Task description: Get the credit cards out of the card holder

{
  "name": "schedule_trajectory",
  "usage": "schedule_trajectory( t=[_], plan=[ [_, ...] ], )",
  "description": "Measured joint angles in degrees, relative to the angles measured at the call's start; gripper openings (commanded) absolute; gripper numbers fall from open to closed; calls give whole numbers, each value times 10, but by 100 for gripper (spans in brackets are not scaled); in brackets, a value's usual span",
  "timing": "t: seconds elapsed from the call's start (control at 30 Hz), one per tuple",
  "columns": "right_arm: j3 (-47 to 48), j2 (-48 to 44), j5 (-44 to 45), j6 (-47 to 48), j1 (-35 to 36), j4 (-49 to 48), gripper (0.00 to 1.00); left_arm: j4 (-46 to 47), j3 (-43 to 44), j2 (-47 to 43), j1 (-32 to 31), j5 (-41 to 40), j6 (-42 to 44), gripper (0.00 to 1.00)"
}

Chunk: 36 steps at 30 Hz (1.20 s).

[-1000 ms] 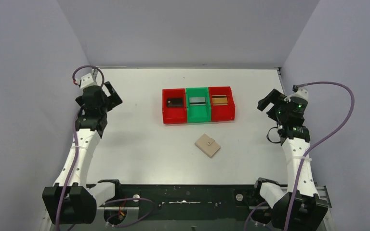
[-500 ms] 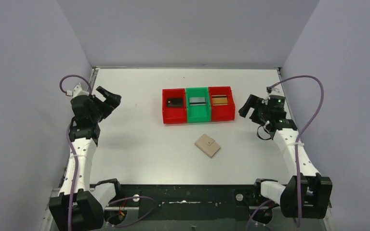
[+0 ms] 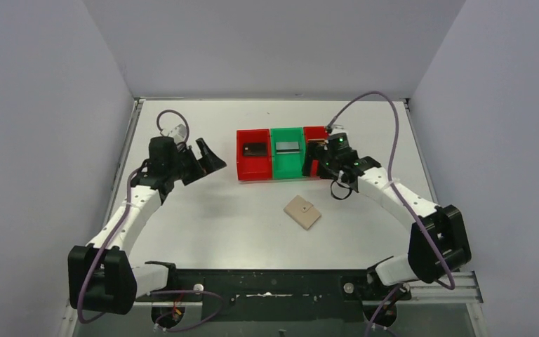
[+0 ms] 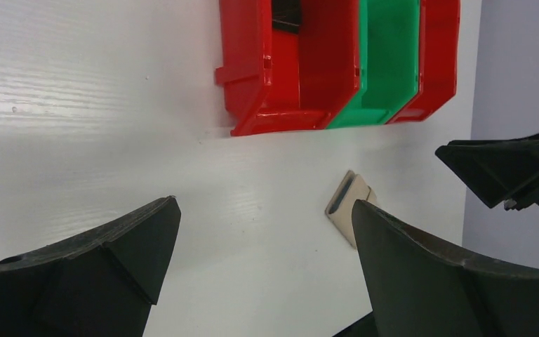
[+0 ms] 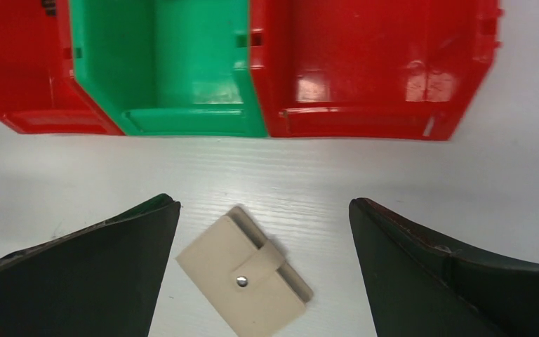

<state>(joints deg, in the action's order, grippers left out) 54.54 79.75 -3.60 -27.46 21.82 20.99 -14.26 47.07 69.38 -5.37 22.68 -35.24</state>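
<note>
The beige card holder [image 3: 302, 212] lies flat on the table in front of the bins, its snap tab closed [image 5: 242, 277]; its edge also shows in the left wrist view [image 4: 347, 200]. A dark card [image 3: 255, 149] lies in the left red bin and a silver-grey card [image 3: 288, 147] in the green bin. The gold-brown card is partly hidden behind my right arm. My right gripper [image 3: 321, 163] is open and empty [image 5: 264, 204], above the table between the right red bin and the holder. My left gripper [image 3: 205, 160] is open and empty [image 4: 265, 207], left of the bins.
Three bins stand in a row at mid table: left red bin [image 3: 242, 165], green bin [image 3: 288, 168] and right red bin [image 3: 309, 133]. They fill the top of the right wrist view, with the right red bin [image 5: 372, 63] largest. Grey walls enclose the table.
Both arms have swung in from the table's sides toward the middle. The right gripper now covers part of the right red bin; the left gripper has come close to the left red bin.
</note>
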Motion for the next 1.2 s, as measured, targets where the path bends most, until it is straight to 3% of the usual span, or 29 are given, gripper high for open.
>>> schedule_trajectory(
  t=[0.23, 0.5, 0.8, 1.2],
  plan=[
    [68, 78, 109, -47, 137, -5, 99, -10, -13, -17, -27, -90, -15, 97],
    [157, 196, 183, -111, 211, -7, 95, -40, -24, -126, -27, -238, -31, 98],
    [183, 277, 185, -164, 229, -3, 93, -61, -37, -216, -25, -334, -33, 97],
    [301, 373, 195, -162, 216, 18, 93, -70, -45, -189, -24, -338, -33, 97]
  ],
)
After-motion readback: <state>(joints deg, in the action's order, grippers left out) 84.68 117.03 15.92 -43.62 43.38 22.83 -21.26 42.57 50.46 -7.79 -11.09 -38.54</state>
